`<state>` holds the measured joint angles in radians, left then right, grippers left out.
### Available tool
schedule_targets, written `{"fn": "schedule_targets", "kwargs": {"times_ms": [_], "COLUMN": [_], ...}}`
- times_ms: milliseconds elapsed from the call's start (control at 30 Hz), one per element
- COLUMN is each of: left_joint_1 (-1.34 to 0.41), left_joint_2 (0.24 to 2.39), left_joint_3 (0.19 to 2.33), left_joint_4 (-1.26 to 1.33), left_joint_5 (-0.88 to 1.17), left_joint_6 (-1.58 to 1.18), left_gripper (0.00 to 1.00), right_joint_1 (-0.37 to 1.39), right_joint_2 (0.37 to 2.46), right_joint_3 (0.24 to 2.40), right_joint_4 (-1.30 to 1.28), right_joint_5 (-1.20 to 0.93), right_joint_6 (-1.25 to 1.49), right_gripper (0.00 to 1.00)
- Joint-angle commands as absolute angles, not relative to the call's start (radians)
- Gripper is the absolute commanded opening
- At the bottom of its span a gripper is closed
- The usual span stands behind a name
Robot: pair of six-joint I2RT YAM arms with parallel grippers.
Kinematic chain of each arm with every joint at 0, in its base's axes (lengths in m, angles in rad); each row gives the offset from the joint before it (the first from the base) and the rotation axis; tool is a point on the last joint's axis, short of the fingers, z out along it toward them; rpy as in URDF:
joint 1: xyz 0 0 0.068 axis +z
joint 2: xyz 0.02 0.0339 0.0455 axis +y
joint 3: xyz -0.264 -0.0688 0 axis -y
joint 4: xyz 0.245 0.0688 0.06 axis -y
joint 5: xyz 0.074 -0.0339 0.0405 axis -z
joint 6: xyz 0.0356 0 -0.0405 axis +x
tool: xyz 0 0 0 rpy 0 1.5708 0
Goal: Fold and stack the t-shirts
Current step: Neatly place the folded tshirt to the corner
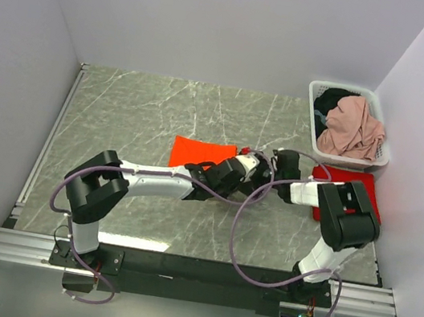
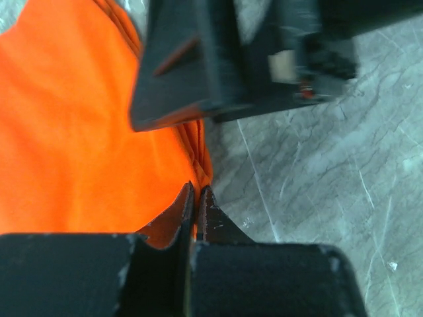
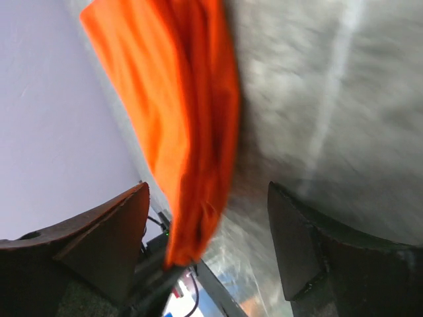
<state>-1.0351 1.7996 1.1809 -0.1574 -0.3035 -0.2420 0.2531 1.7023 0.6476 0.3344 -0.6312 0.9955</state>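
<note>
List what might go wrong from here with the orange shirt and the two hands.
The left hand is shut on the orange t-shirt right at its edge; so thin a pinch may slip when it pulls. The open right hand sits very close to the left one, so the two may collide. The red t-shirt lies partly under the right arm, which might drag it.

I have open grey marble tabletop (image 1: pixel 122 111) at the left edge. A white plastic laundry basket (image 1: pixel 346 87) and deep red cloth t-shirt (image 1: pixel 351 177) block the right edge.
</note>
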Motion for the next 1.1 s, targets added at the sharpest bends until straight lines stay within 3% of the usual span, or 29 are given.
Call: {"fn": "schedule_targets", "kwargs": {"times_ms": [0,267,367,467,500,600,667,700,833,900,1067], "left_joint_1": [-1.037,-1.035,-1.037,-1.037,-1.035,-1.035,-1.035,-1.032,-0.987,-0.921,-0.657], "left_joint_2": [1.756,1.744,1.730,1.723,1.721,1.710,1.686,1.674,1.582,1.542,1.439], "left_joint_3": [1.172,1.157,1.149,1.146,1.144,1.143,1.140,1.138,1.176,1.198,1.304], "left_joint_4": [-0.114,-0.103,-0.097,-0.106,-0.107,-0.117,-0.124,-0.129,-0.196,-0.259,-0.417], "left_joint_5": [-0.281,-0.261,-0.256,-0.242,-0.233,-0.206,-0.189,-0.177,-0.097,-0.054,0.005], "left_joint_6": [-0.270,-0.294,-0.308,-0.321,-0.325,-0.356,-0.383,-0.390,-0.433,-0.448,-0.459], "left_gripper": [0.01,0.01,0.01,0.01,0.02,0.13,0.25,0.38,0.75,0.85,0.98], "right_joint_1": [0.279,0.313,0.313,0.313,0.313,0.314,0.318,0.318,0.318,0.318,0.316], "right_joint_2": [1.756,1.874,1.898,1.905,1.904,1.881,1.849,1.838,1.764,1.741,1.691], "right_joint_3": [0.695,0.778,0.782,0.807,0.816,0.859,0.894,0.916,0.956,0.982,1.057], "right_joint_4": [0.446,0.365,0.374,0.335,0.298,0.182,0.108,0.031,-0.171,-0.294,-0.514], "right_joint_5": [-0.669,-0.681,-0.680,-0.658,-0.654,-0.608,-0.574,-0.542,-0.439,-0.393,-0.198], "right_joint_6": [1.060,0.996,0.991,0.951,0.916,0.830,0.776,0.725,0.588,0.505,0.332], "right_gripper": [0.78,0.70,0.63,0.49,0.34,0.00,0.00,0.00,0.00,0.00,0.00]}}
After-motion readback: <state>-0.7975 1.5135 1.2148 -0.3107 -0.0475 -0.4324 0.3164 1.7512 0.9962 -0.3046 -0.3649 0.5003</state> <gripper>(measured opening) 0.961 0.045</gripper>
